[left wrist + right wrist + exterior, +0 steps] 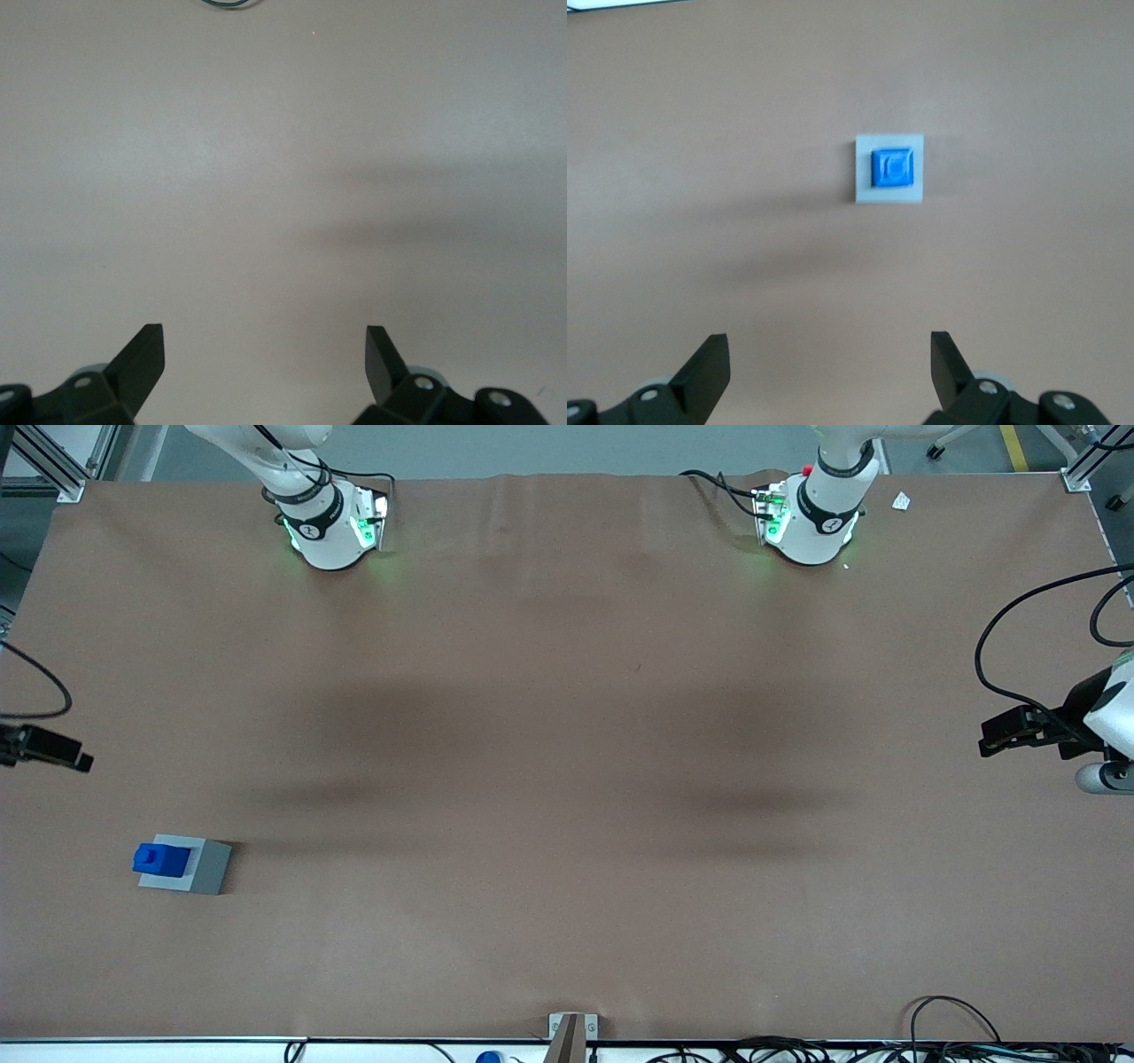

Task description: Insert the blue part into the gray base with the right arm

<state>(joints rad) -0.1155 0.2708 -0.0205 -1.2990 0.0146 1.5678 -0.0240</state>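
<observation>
**Blue part seated in gray base; gripper spread wide and empty**

Item 1. Gripper point(84, 763). In the front view it is seen at about 9 o'clock, at the working arm's end of the table, raised over the brown table surface point(567, 797). In the right wrist view the gripper point(830, 367) is shown with its two dark fingers point(709, 367) spread wide apart. Nothing is held between them; only bare table is seen in the gap.

Item 2. Gray base point(205, 868). It is placed on the table at about 8 o'clock in the front view, nearer to the front camera than the gripper and well apart from it. Its lighter top face and darker sides are visible. In the right wrist view the gray base point(864, 190) is seen from above as a pale square frame.

Item 3. Blue part point(161, 859). It is seated in the recess of the gray base, upright, with its upper portion standing above the base's top face. In the right wrist view the blue part point(892, 167) is centred within the gray border, a small raised blue knob being visible on its top.
</observation>
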